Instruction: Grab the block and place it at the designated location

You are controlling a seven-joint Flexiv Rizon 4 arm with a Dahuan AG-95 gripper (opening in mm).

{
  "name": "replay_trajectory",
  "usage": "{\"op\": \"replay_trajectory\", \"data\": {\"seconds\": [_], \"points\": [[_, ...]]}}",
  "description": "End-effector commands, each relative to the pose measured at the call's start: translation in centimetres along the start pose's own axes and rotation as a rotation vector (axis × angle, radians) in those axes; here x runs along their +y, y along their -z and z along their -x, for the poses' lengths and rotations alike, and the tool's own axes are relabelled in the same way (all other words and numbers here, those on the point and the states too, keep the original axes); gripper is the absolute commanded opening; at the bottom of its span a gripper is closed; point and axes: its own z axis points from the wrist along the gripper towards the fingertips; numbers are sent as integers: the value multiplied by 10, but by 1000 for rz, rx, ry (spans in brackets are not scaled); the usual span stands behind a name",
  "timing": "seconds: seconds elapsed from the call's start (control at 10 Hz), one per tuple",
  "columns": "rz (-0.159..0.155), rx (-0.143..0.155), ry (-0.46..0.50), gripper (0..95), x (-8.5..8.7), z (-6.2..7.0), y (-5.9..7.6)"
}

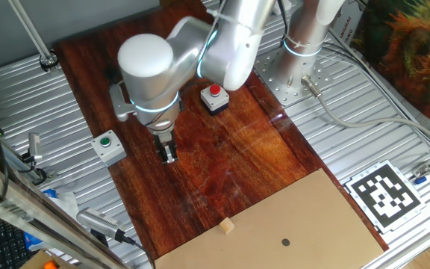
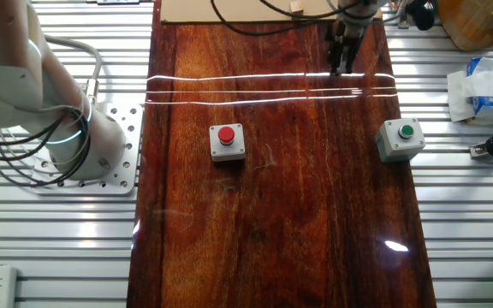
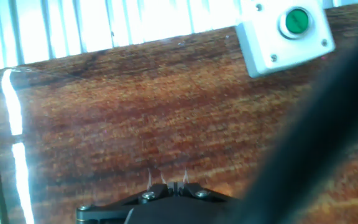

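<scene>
The block (image 1: 227, 226) is a tiny tan cube that rests at the far-left edge of the tan cardboard sheet (image 1: 304, 217). The designated location is a small dark dot (image 1: 286, 241) on the same sheet, to the right of the block. My gripper (image 1: 169, 153) hangs over the dark wooden board, well apart from the block and beside the green button box (image 1: 108, 146). Its fingers are together and hold nothing. In the other fixed view the gripper (image 2: 342, 60) is near the board's far edge, with the block (image 2: 296, 7) just beyond it. The hand view shows the closed fingertips (image 3: 178, 186) over bare wood.
A grey box with a red button (image 1: 214, 97) stands on the board near the arm's base. The green button box also shows in the hand view (image 3: 284, 34). A black-and-white tag (image 1: 384, 193) lies right of the cardboard. Ribbed metal, cables and tools flank the board.
</scene>
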Motion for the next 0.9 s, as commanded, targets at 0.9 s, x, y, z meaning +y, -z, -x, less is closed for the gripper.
{"op": "replay_trajectory", "data": {"seconds": [0.9], "points": [[-8, 30, 32, 0, 1, 4, -2]]}}
